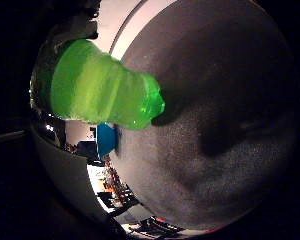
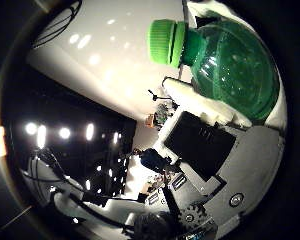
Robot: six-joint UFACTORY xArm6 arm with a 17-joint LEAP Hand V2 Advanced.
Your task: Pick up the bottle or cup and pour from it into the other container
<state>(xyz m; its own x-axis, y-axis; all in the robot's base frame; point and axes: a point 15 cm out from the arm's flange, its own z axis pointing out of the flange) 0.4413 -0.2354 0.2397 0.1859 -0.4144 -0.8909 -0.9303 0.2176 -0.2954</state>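
Bottle in hand, cap still on.
I had the green bottle (image 2: pixel 235 65) gripped in the hand (image 2: pixel 215 145), lifted over the gray tabletop (image 1: pixel 215 125); blue cup (image 1: pixel 106 138) sat near its far edge. I judged: tilt slow over cup, w/ cap (image 2: pixel 165 41) off first.

**White shells, black blocks, one little gear**

Here is the hand (image 2: pixel 210 150) up close in the thumb-side view, and it is a build of white and black parts. A white, rounded finger (image 2: pixel 200 102) runs out from the body with a smooth glossy shell. Right beside it sits a flat black block (image 2: pixel 202 142), square-edged and matte. Below that, a wide pale grey plate (image 2: pixel 250 165) with a round screw (image 2: pixel 235 200) set into it. Down at the edge, a small dark gear (image 2: pixel 190 217) shows its teeth.
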